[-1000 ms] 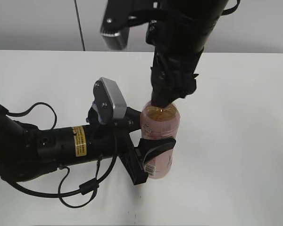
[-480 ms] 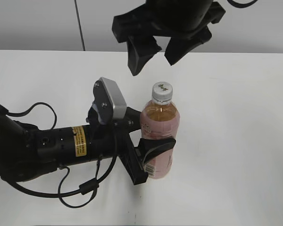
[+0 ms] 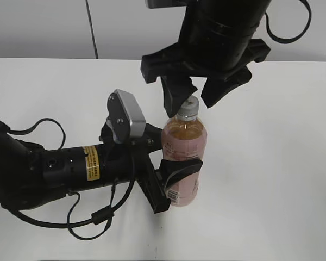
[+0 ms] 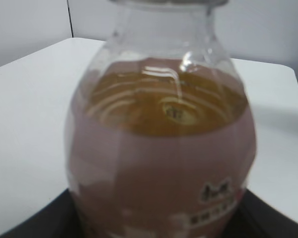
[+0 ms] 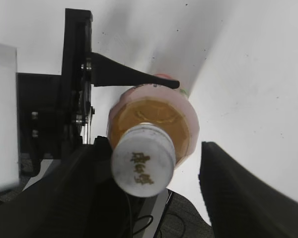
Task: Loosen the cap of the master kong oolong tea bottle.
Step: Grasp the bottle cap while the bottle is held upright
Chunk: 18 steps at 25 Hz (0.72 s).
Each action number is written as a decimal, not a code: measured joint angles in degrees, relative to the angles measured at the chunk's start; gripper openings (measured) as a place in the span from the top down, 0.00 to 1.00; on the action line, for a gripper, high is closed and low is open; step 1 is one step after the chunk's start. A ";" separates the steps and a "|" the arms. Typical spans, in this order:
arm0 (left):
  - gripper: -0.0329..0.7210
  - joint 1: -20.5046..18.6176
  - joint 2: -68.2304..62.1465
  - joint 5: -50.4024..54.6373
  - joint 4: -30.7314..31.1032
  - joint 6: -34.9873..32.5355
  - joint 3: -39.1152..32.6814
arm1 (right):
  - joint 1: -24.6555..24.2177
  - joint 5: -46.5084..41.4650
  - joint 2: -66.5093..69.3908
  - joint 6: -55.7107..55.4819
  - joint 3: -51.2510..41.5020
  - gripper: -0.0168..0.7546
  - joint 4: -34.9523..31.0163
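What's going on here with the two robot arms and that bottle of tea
The left gripper is clamped around the pink-labelled tea bottle, holding it upright on the white table. The right gripper hangs open just above the white cap, its fingers either side of it and not gripping. The cap is on the bottle.

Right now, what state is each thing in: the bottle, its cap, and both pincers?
Bottle: upright on the table, tea nearly up to the neck.
Cap: on the bottle's neck; how tight it is cannot be told.
Left pincer: shut on the bottle's labelled body.
Right pincer: open, fingers either side of the cap, not gripping.
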State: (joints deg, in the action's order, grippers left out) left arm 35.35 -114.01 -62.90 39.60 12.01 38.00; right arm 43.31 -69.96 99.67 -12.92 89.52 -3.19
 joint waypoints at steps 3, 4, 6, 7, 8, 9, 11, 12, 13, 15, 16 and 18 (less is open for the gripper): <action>0.44 0.00 0.00 0.00 0.00 0.00 0.00 | 0.00 0.00 -0.13 0.00 0.07 0.41 -0.05; 0.44 0.00 0.00 0.00 0.00 0.00 0.00 | 0.00 0.00 -0.13 0.00 0.07 0.44 -0.05; 0.44 0.00 0.00 0.00 0.00 0.00 0.00 | 0.00 0.00 -0.13 0.00 0.07 0.55 -0.05; 0.44 0.00 0.00 0.00 0.00 0.00 0.00 | 0.00 0.00 -0.13 0.07 0.07 0.61 -0.18; 0.44 0.00 0.00 0.00 -0.04 0.00 0.00 | 0.00 0.00 -0.13 0.63 0.07 0.63 -0.30; 0.44 0.00 0.00 0.02 -0.04 0.00 0.00 | 0.00 0.00 -0.13 1.76 0.07 0.63 -0.35; 0.44 0.00 0.00 0.02 -0.04 0.00 0.00 | 0.00 0.00 -0.13 8.87 0.07 0.63 -0.35; 0.44 0.00 0.00 0.02 -0.04 0.00 0.00 | 0.00 0.00 -0.13 15.03 0.07 0.63 -0.35; 0.44 0.00 0.00 0.02 -0.04 0.00 0.00 | 0.00 0.00 -0.13 20.99 0.07 0.63 -0.35; 0.44 0.00 0.00 0.02 -0.04 -0.05 0.00 | 0.00 0.00 -0.24 37.86 0.18 0.63 -0.29; 0.44 0.00 0.00 0.02 -0.04 -0.05 0.00 | 0.00 0.00 -0.28 45.45 0.22 0.63 -0.18; 0.44 0.00 0.00 0.02 -0.04 -0.05 0.00 | 0.00 0.00 -0.35 63.06 0.25 0.63 0.28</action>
State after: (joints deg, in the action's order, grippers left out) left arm 35.35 -114.01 -62.88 39.56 11.97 38.00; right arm 43.31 -69.96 99.32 50.14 89.76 -2.90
